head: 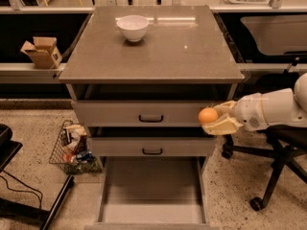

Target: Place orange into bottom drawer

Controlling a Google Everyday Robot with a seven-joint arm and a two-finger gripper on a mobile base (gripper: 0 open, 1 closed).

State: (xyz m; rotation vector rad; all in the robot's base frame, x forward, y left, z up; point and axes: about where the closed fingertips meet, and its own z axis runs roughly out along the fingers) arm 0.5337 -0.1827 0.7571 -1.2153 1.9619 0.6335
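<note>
The tool (214, 120) hangs at about three o'clock from the cabinet, just off its right edge, level with the top drawer front (144, 114). Its pale fingers (224, 126) are clenched on the orange (207, 115), which sits at the tip, in the air and pointing toward nine o'clock. The white arm (271, 108) runs off toward three o'clock. At seven o'clock below the tool, the bottom drawer (152, 186) stands pulled out, its flat grey floor showing, well apart from the fruit. The middle drawer front (152, 147) above it is closed. Up on the worktop (182, 51), toward eleven o'clock, sits a white bowl (133, 28). A black office chair (276, 159) stands at five o'clock from the tool; a wire basket (72, 150) of oddments and a cardboard box (42, 51) lie at nine o'clock beyond the cabinet
</note>
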